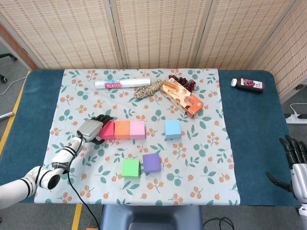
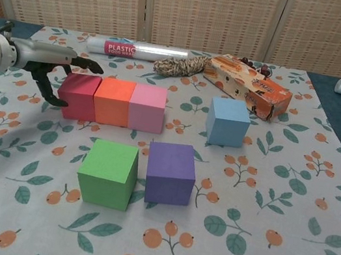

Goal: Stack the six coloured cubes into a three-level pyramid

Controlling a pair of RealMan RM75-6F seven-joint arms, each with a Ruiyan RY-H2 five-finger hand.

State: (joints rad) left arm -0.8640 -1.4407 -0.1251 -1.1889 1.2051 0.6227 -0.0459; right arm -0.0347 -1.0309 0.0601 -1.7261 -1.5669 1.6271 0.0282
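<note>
- The base row is laid: a red foam cube (image 2: 78,95), an orange foam cube (image 2: 113,100) and a pink foam cube (image 2: 147,107) sit touching side by side on the floral tablecloth (image 2: 288,208), left of its middle.
- The left hand (image 2: 56,72) is at the red cube's outer face, fingers spread wide with nothing in them; whether a fingertip touches the cube I cannot tell.
- The right hand (image 1: 293,163) hangs off the right edge of the table, fingers apart, holding nothing.
- Three cubes wait loose: a light blue foam cube (image 2: 228,121) stands apart to the right of the row, and a green foam cube (image 2: 108,173) and a purple foam cube (image 2: 170,173) sit just beside each other nearer the front edge.
- The step in hand looks like squaring up the row. Do it well by pressing flat against the red cube's end face, so the three close up without skewing.
- Draw the fingers straight away afterwards; a hooked fingertip could pull the red cube out of line.
- For the second level, each cube should straddle a seam in the row below, set down level and released gently.
- Along the back edge lie a plastic-wrap roll (image 2: 134,50), a twine bundle (image 2: 179,64) and an orange snack box (image 2: 247,85), well clear.
</note>
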